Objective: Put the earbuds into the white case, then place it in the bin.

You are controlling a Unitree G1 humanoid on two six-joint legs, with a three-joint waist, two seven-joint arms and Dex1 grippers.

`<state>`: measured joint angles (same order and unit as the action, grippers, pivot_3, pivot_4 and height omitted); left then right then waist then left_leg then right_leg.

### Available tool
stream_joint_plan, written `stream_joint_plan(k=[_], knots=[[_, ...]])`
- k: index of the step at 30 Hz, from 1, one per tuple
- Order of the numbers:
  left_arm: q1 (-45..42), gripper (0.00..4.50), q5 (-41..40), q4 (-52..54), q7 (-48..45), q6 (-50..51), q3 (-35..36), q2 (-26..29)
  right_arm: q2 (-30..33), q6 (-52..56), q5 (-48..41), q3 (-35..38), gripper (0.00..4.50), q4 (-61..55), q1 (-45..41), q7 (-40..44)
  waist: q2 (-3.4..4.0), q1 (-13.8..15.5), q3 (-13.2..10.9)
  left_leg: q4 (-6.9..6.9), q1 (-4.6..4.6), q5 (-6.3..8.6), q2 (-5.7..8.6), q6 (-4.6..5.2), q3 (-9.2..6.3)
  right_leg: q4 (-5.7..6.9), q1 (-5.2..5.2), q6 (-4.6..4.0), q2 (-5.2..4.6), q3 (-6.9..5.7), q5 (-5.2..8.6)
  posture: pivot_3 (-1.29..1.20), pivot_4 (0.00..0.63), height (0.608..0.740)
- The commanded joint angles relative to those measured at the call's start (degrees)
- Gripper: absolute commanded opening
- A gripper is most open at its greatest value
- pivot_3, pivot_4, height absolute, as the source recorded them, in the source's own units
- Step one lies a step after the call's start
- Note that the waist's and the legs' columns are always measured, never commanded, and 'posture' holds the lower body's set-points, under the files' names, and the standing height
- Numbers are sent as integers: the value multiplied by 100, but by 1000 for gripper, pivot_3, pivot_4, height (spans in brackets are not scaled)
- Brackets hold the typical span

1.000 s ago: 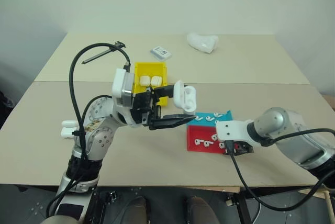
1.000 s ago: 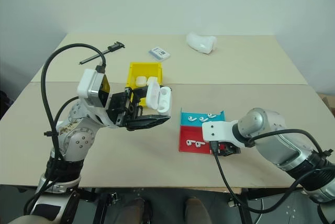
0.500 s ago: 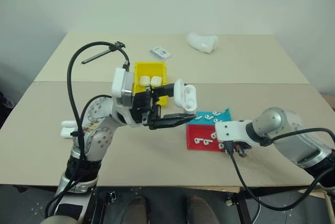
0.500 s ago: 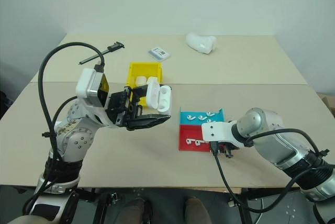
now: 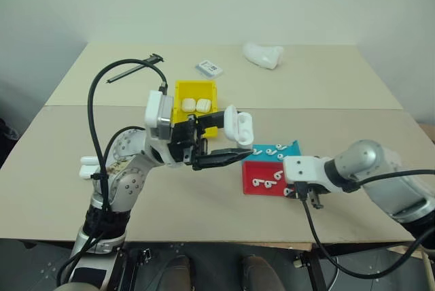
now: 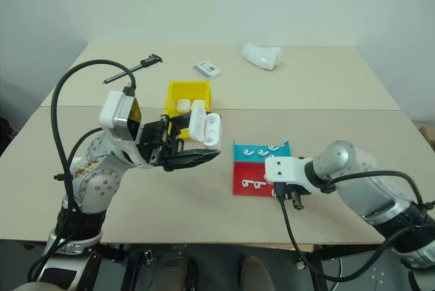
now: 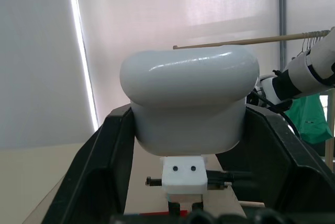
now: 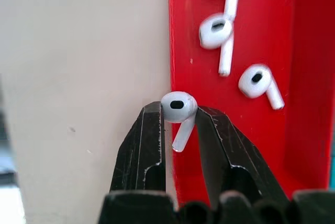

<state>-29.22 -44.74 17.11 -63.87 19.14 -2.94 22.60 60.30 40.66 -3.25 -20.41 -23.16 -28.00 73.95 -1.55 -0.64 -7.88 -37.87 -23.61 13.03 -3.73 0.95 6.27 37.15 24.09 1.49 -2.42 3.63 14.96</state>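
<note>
Table [image 5: 204, 202] space lies bare on the near side of the right gripper [image 8: 179, 130], so there is room to lift and swing toward the left gripper [image 5: 228, 141]. That one is pressed tight on the white case [image 5: 238, 126], lid open, held off the table well to the other's left. Behind the case sits the bin [image 5: 196, 90]. Just beside the right gripper is the red tray [image 8: 251, 140], its rim under the fingers [image 8: 149, 140], which pinch one earbud [image 8: 179, 110] by the head. The hold looks slim; a jolt or a scrape on that rim could drop it.
</note>
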Motion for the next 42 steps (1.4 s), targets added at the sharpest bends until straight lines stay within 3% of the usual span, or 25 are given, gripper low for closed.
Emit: stream_joint_plan(k=[1, 4, 7, 10, 15, 20, 28, 42], knots=[[-184, 2782, -102, -39, -56, 20, 99, -24, -149, 729, -1002, 1378, 678, -544, 169, -101, 0, 3, 0, 0, 1, 0, -1, 0, -1, 0, -1, 0, 0, -1, 0, 0, 150, 740], [-309, 2782, -22, -278, -84, 8, 50, -103, -621, 1102, -1703, 2564, 678, -690, 278, -507, -1, 10, 0, 0, 4, 0, 0, 0, -3, 0, -6, 0, 1, -3, 0, 0, 150, 740], [-423, 2782, 59, -497, -244, -46, -32, -166, -1554, 1237, -2378, 3855, 678, -829, 120, -1367, 0, 2, 0, 0, 9, 0, 1, 0, -3, -1, -13, 1, 2, -2, -1, 0, 150, 740], [-517, 2782, 63, -622, -362, -40, -68, -236, -2232, 1459, -3007, 4483, 678, -1109, -137, -2142, 0, 2, 1, 2, 7, 0, 2, 0, -3, 0, -9, 1, 2, -1, -1, 0, 150, 740], [-718, 2782, 91, -881, -577, -9, -150, -361, -3055, 2102, -4833, 5225, 678, -1436, -605, -3347, 4, -6, 2, 2, 2, 0, 1, 0, -2, 4, -5, 0, 2, -2, -1, 0, 150, 740], [-893, 2782, 222, -1085, -672, -32, -224, -477, -3171, 2000, -5681, 4879, 678, -1827, -512, -4175, 5, -9, 3, 2, 1, 0, 1, 0, -2, 3, -5, 1, 1, -1, -1, 0, 150, 740], [-995, 2782, 290, -1152, -734, 15, -220, -539, -2979, 1621, -6110, 4319, 678, -2069, -216, -4702, 6, -21, 4, 2, -3, 0, 1, 0, -7, 2, -3, 1, 2, -2, -1, 0, 150, 740], [-876, 2782, 276, -914, -695, 82, -208, -462, -2485, 1017, -5954, 3699, 678, -1942, 127, -4892, 6, -23, 4, 2, -5, 0, 1, 0, -10, 0, -4, 1, 2, -3, -1, 0, 150, 740]])
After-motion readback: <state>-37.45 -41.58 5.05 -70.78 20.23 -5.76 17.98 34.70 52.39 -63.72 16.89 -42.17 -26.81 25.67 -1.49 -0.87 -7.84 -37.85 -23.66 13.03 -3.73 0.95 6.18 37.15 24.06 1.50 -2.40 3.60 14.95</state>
